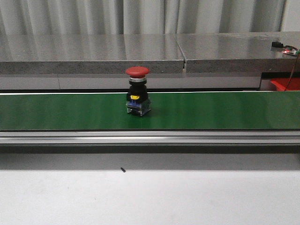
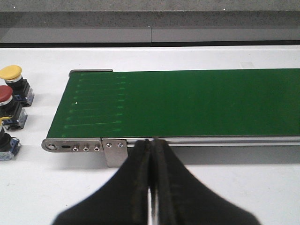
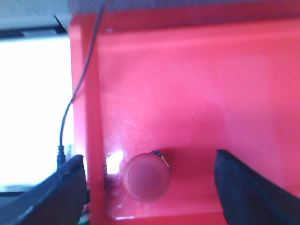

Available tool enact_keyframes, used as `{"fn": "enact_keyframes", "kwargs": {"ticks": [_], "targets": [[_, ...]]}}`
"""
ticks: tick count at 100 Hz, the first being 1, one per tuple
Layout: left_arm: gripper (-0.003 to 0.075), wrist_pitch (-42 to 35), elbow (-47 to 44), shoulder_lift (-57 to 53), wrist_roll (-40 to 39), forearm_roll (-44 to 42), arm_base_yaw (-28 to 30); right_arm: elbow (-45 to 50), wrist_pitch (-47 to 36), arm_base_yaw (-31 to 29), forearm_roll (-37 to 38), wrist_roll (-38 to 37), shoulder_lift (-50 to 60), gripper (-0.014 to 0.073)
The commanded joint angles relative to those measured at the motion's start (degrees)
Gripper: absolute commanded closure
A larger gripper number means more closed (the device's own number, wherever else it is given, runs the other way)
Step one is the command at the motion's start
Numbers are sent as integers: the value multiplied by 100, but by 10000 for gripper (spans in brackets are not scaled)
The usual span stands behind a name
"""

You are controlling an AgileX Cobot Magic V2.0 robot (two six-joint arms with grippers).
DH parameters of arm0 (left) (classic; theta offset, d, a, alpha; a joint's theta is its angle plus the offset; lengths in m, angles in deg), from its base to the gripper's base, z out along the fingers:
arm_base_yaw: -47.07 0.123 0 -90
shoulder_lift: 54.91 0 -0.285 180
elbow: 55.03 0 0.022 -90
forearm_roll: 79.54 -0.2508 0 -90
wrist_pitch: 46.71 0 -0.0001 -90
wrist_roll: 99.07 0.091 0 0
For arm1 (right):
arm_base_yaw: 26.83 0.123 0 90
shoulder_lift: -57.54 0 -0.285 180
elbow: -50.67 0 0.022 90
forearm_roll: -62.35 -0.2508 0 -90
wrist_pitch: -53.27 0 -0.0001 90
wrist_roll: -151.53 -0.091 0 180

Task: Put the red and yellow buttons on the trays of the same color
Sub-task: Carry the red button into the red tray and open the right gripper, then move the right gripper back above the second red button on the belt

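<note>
A red button (image 1: 137, 97) with a black body stands upright on the green conveyor belt (image 1: 211, 110), left of centre. My left gripper (image 2: 152, 143) is shut and empty at the near edge of the belt (image 2: 187, 101), close to its end. Beside that end stand a yellow button (image 2: 12, 80), a red button (image 2: 8, 105) and a third one, cut off by the frame (image 2: 5, 143). My right gripper (image 3: 150, 180) is open above the red tray (image 3: 197, 93), with a red button (image 3: 146, 176) standing in the tray between its fingers. The yellow tray is out of view.
A corner of the red tray (image 1: 286, 84) shows at the far right behind the belt. A grey stone ledge (image 1: 140, 51) runs behind the conveyor. A black cable (image 3: 77, 93) hangs over the tray's rim. A small dark speck (image 1: 123, 169) lies on the white table.
</note>
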Motion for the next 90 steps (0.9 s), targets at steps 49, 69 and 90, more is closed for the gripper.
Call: {"fn": "enact_keyframes", "kwargs": {"ticks": [49,69,90], "targets": [[741,-423,145,49,-19,59,-45,1915,-117,1302,-101,328,2584,31],[741,-423,145,49,-19,59,-45,2541,-186,2250,-101,323,2862,31],[741,-423,145,49,-19,59,-45,2601,-260,3177,-209,323,2857,31]]}}
